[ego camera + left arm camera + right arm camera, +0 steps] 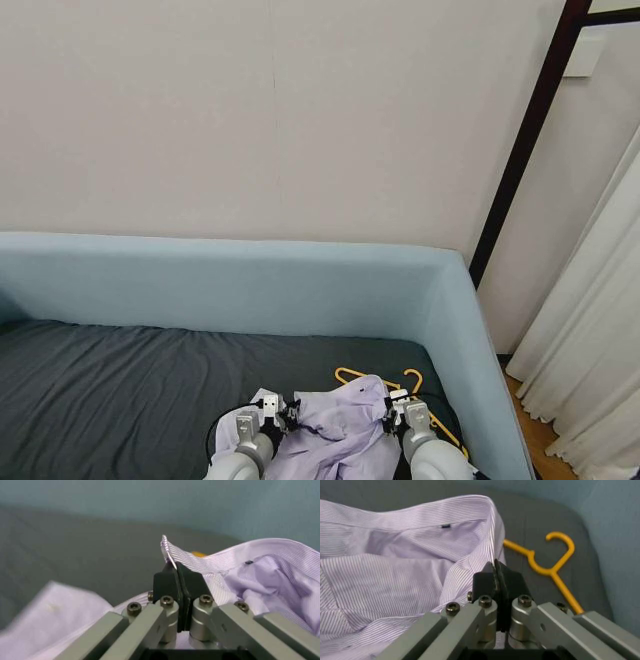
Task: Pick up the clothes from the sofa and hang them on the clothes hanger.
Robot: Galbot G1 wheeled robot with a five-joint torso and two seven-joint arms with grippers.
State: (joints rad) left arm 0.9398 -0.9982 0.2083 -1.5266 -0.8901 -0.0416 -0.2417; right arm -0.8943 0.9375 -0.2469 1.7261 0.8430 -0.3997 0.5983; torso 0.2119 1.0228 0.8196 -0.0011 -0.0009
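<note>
A lilac striped shirt lies bunched on the dark grey sofa seat at the bottom of the head view. My left gripper is shut on the shirt's collar edge, its black pads pinching the cloth. On the other side my right gripper is shut on the shirt's collar too. A yellow clothes hanger lies flat on the seat just beyond the shirt, its hooks showing past the cloth.
The sofa has a light blue backrest and a right armrest. A plain wall rises behind. A dark door frame and white curtains stand to the right.
</note>
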